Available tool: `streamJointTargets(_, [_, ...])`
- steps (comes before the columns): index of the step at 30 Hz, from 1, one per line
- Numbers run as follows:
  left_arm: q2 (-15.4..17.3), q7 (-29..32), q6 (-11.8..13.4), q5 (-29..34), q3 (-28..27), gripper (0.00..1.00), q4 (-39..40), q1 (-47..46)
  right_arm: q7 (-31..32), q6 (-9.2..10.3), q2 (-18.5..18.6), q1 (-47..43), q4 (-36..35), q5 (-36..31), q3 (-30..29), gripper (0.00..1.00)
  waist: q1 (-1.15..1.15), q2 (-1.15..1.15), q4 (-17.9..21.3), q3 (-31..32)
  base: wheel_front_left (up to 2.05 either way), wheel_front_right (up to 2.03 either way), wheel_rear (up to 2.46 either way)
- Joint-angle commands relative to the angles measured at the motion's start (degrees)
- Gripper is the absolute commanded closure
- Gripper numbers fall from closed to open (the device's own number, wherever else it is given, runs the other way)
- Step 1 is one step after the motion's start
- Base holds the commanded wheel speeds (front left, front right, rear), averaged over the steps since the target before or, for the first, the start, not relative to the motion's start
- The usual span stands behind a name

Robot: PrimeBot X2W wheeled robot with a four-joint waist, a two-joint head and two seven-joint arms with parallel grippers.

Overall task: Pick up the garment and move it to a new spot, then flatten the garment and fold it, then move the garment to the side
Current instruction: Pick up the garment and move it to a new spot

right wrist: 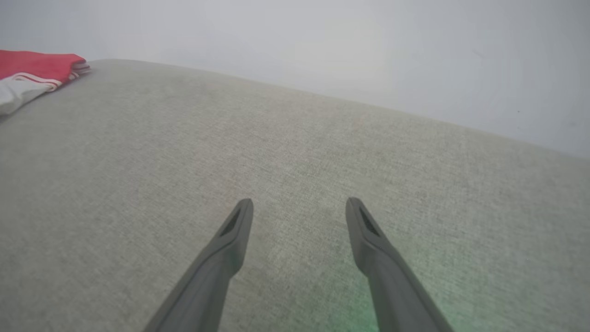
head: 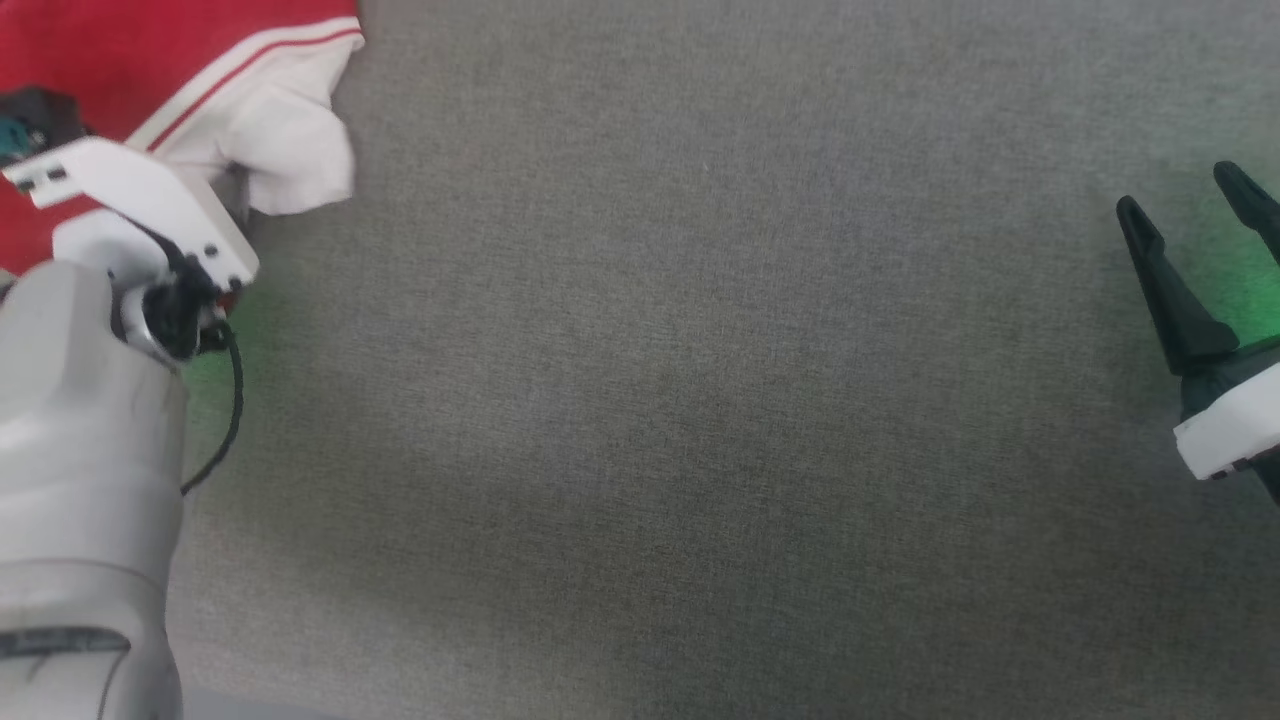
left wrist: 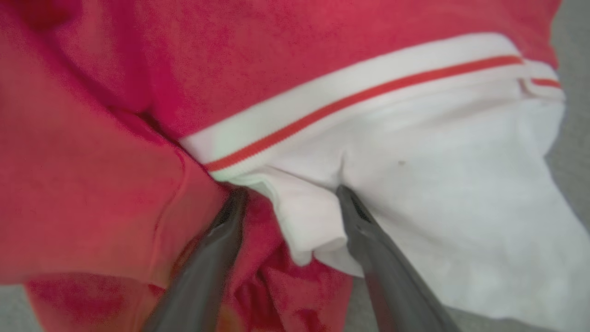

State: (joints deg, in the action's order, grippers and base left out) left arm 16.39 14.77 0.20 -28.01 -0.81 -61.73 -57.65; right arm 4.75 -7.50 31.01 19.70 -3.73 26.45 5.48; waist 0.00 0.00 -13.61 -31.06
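Left pincer [left wrist: 291, 191] spread astride garment [left wrist: 322, 55] fold; right pincer [right wrist: 299, 202] spread above grey surface [right wrist: 138, 184].

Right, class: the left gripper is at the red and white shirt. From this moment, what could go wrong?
1. The left gripper stands open astride one white fold of the garment; shutting there may catch only that fold, which could slip out.
2. Red layers bunch beneath its fingers, so it might pinch several at once and hamper flattening.
3. The right gripper hangs open far off over the grey surface, unable to help.
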Motion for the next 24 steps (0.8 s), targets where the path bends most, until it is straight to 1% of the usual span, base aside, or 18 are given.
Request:
streamJointTargets(1, [-2.3,1.5,-0.5,-0.4,0.5,0.00,-2.4,0.8,0.3,0.02,0.4,0.6,-0.6,0.2,-0.1,0.00,0.00,0.00,0.0,-1.4,0.00,0.00,0.00])
streamJointTargets(5, [-3.7,4.1,-0.5,0.0,1.8,0.00,-6.3,-1.0,0.9,0.02,0.8,0.9,-1.6,0.1,-0.5,0.00,0.00,0.00,-0.1,-2.5,0.00,0.00,0.00])
streamJointTargets(7, [-4.0,3.0,0.2,0.1,1.9,0.00,-7.5,-1.5,1.1,0.02,1.0,0.9,-2.0,0.1,-0.6,0.00,0.00,0.00,-0.1,-2.8,0.00,0.00,0.00])
streamJointTargets(9, [-4.3,1.4,0.3,-0.2,1.7,0.00,-8.1,-1.9,1.3,0.02,1.1,1.3,-2.2,0.0,-0.6,0.00,0.00,0.00,-0.1,-2.9,0.00,0.00,0.00])
streamJointTargets(10, [-4.3,-0.4,0.2,0.1,1.9,0.77,-8.0,-2.1,1.3,0.02,1.2,1.5,-2.2,0.0,-0.6,0.00,0.00,0.00,-0.1,-2.9,0.00,0.00,0.00])
streamJointTargets(11, [-4.2,-1.5,0.0,-0.1,1.7,1.00,-8.0,-2.3,1.2,0.02,1.2,1.6,-2.2,-0.1,-0.7,0.00,0.00,0.00,-0.1,-2.8,0.00,0.00,0.00])
streamJointTargets(13, [-3.2,-4.0,-0.3,-0.2,1.5,1.00,-7.9,-3.2,0.8,0.02,0.9,1.4,-1.8,-0.2,-1.1,0.00,0.00,0.00,-0.2,-2.1,0.00,0.00,0.00])
streamJointTargets(19, [1.5,-11.1,-2.4,1.3,2.3,1.00,-5.7,-5.8,-0.6,0.01,-0.5,-0.3,0.2,-0.3,-1.5,0.00,0.00,0.00,-0.8,2.6,0.00,0.00,0.00])
streamJointTargets(24, [4.5,-13.5,-3.5,3.6,4.6,1.00,-3.6,-7.3,-2.0,0.02,-2.4,-1.5,2.3,-0.4,-1.5,0.00,0.00,0.00,-1.4,8.1,0.00,0.00,0.00])
